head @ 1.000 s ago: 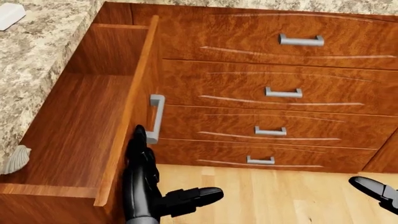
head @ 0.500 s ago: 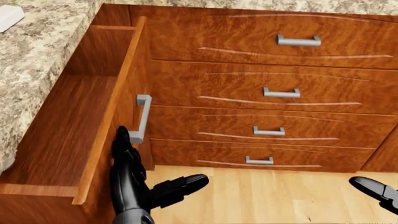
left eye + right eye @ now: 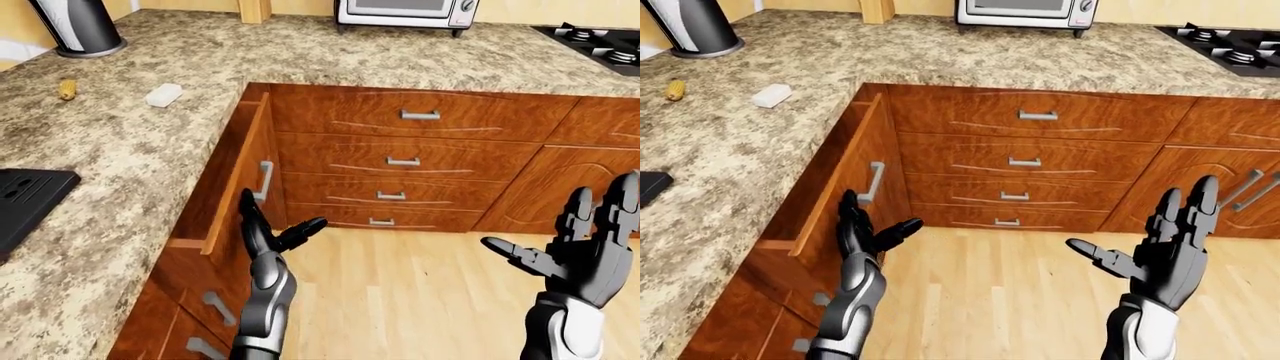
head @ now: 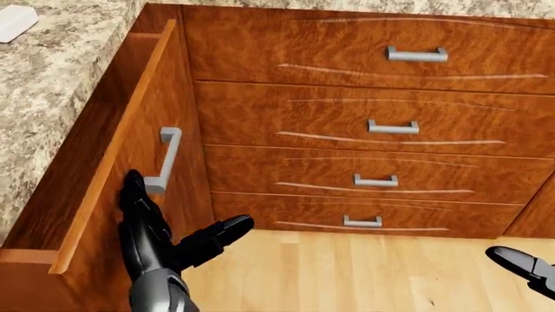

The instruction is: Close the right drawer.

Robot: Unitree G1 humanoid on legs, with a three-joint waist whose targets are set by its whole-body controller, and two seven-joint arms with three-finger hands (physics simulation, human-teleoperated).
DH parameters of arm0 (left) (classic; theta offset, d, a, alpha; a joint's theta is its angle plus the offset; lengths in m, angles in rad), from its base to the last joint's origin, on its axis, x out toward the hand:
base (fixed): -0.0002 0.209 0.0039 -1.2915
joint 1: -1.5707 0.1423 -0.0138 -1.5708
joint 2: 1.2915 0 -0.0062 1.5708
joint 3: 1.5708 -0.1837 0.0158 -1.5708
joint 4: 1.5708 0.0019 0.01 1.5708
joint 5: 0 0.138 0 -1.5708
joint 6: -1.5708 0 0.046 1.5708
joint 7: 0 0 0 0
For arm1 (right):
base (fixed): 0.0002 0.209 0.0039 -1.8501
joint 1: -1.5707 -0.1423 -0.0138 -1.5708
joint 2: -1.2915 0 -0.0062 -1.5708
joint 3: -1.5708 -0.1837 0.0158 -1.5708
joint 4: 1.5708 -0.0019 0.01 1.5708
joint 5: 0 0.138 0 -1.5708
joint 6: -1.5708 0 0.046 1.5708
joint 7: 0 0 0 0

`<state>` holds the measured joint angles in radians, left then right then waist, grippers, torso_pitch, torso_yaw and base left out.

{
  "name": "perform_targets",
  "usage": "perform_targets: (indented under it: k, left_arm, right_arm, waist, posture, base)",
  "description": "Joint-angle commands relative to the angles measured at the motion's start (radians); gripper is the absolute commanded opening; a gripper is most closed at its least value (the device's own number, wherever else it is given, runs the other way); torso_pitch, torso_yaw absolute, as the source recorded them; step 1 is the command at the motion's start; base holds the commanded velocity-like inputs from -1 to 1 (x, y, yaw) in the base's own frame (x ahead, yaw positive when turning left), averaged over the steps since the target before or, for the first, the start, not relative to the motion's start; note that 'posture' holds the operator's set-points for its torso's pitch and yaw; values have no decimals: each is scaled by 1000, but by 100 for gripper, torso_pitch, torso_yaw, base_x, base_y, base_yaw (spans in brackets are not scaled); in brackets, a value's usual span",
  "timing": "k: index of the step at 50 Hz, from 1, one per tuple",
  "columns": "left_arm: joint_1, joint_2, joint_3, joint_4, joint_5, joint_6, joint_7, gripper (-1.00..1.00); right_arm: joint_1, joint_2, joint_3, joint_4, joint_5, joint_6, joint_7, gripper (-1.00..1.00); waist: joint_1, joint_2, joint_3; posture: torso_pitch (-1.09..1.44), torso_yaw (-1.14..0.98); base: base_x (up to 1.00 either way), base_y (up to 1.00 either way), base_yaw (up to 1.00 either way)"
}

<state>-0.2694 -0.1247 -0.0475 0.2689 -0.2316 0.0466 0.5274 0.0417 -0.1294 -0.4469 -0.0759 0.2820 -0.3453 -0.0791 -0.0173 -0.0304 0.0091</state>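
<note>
Left hand, fingers spread, presses flat on the drawer front just below its handle; push squarely inward.

Kitchen; granite counter; toaster oven; stove

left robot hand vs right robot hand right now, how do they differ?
The left robot hand lies flat against the front of the partly open drawer, just below its handle; the right robot hand touches nothing and hangs over the floor. The left hand's thumb juts sideways, away from the drawer front, while the right hand's fingers point up, palm turned toward the left. Both are open and hold nothing.
</note>
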Motion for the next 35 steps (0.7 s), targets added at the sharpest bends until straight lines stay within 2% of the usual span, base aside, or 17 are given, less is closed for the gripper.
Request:
perform_targets:
  k: [1,18,35]
  left_arm:
    - [-25,16,46,-21,-10,-24,41,100]
    - [-123,90,127,61,-83,-37,97,100]
    - [-193,167,187,152,-154,-67,129,100]
  right_arm:
    - [-14,-13,-6,-41,-2,-28,3,100]
    - [-17,-14,-3,-35,-6,-30,3,100]
    - [-14,-13,-3,-37,-9,-32,5,100]
  waist:
    - [6,-7,-14]
    - [5,-1,-15]
    - [6,7,-20]
  posture:
    - [0,0]
    - [0,0]
    - [0,0]
  base:
    - [0,0,0]
    - [0,0,0]
    - [0,0,0]
